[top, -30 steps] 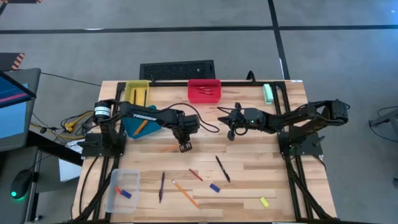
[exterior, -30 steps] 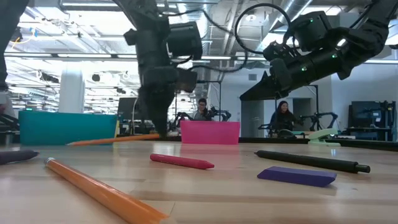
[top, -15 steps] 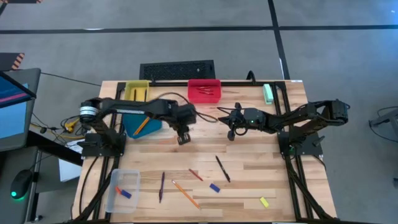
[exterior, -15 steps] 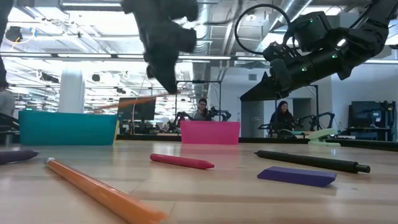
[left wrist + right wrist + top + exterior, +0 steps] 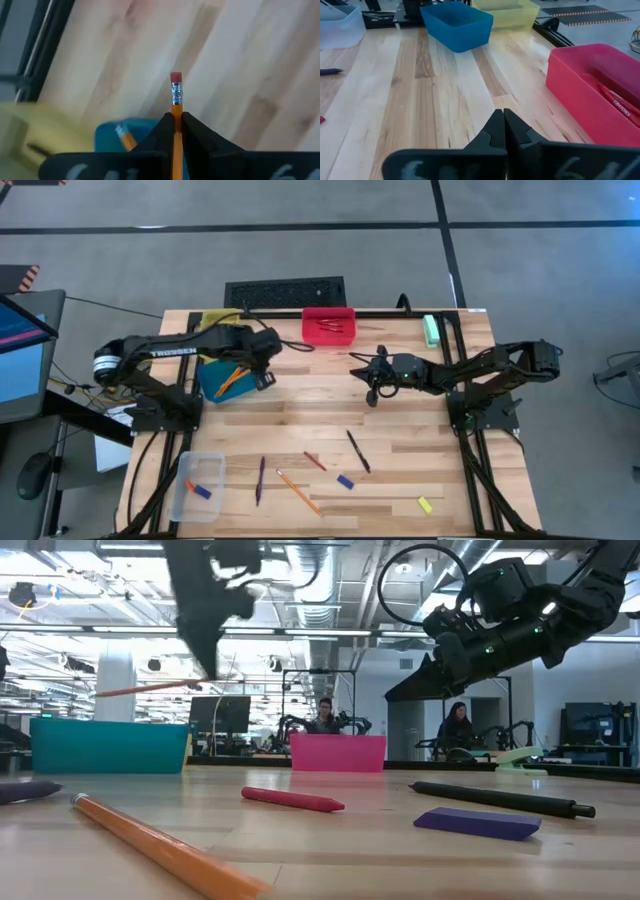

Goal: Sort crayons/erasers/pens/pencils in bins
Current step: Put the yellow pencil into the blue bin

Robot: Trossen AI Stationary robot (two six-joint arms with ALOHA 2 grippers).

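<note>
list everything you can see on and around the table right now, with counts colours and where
bins: 4; yellow and red at the far edge, teal-blue at the left, clear at the near left corner
pencils: 3, orange; one held, one in the teal-blue bin, one on the near table
crayons: dark red; one on the near table, some in the red bin
pens: purple, black, near table; more in the yellow bin
erasers: blue and yellow on the near table; blue and orange-red in the clear bin
green block: 1, far right edge
panel: 1, black, behind the table
left gripper: shut on the held pencil over the teal-blue bin
right gripper: shut, hanging mid-table
</note>
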